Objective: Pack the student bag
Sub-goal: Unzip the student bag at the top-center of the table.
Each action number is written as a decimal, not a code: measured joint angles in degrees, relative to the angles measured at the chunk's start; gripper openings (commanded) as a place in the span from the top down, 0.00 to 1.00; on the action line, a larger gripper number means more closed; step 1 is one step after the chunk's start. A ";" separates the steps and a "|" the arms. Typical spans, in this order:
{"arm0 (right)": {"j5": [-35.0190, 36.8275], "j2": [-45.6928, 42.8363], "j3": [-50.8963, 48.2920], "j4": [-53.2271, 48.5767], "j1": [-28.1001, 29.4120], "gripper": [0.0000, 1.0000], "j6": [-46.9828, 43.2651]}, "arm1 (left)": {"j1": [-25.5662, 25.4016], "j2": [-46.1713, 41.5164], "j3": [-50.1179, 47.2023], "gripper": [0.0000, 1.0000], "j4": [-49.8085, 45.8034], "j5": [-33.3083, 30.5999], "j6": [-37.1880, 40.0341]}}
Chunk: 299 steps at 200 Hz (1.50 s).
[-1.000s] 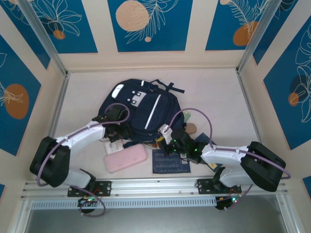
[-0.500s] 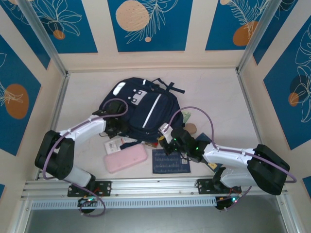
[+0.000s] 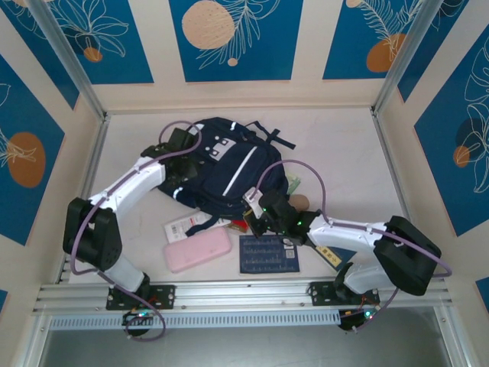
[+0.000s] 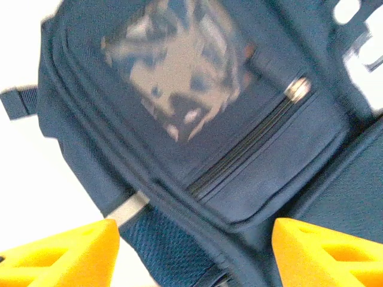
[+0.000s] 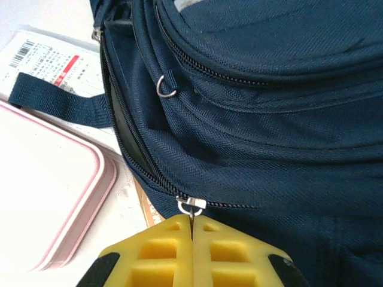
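Observation:
The student bag (image 3: 229, 172), a navy-blue backpack with white stripes, lies in the middle of the table. My right gripper (image 3: 255, 210) sits at its near edge. In the right wrist view its yellow fingers (image 5: 161, 254) are shut on the metal zipper pull (image 5: 191, 206) of the bag (image 5: 269, 119), and the zip stands open to the left of the pull. My left gripper (image 3: 180, 148) is at the bag's far left side. Seen from the left wrist, it (image 4: 191, 245) stands open, with the bag's zipped side pocket (image 4: 257, 155) just beyond the fingertips (image 4: 66, 251).
A pink case (image 3: 197, 250) and a printed paper label (image 3: 186, 226) lie near the bag's front left. A dark blue patterned booklet (image 3: 267, 254) lies under the right arm. Small brown and green items (image 3: 298, 200) sit to the bag's right. Walls enclose the table.
My left gripper moved from the bag's near left side up to its far left side. The bag shifted away from me and turned a little. The right gripper barely moved, still shut.

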 measured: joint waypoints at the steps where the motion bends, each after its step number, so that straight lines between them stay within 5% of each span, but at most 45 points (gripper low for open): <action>1: -0.09 0.13 0.07 0.00 0.00 1.00 0.17 | 0.00 -0.04 0.09 0.30 0.02 -0.02 0.07; 45: -3.58 8.39 5.01 2.97 0.68 1.00 7.41 | 0.09 -3.93 -1.31 0.27 0.09 6.01 0.15; 93: -4.57 10.67 6.58 7.78 1.42 1.00 11.56 | 0.09 -14.36 -19.50 0.26 6.45 18.91 -14.38; 182: -4.85 11.08 6.56 11.19 1.46 1.00 14.62 | -0.04 -10.73 -19.58 0.30 15.47 25.83 -23.80; 226: -4.92 11.41 6.56 12.02 1.46 1.00 14.99 | -0.04 -8.07 -19.15 0.39 17.33 25.79 -25.07; 277: -4.90 11.63 6.56 12.09 1.46 1.00 15.06 | -0.04 -5.97 -19.06 0.67 18.58 25.79 -27.61; 299: -4.90 11.76 6.56 12.22 1.46 1.00 15.21 | -0.04 -5.97 -19.04 0.70 18.58 25.75 -27.54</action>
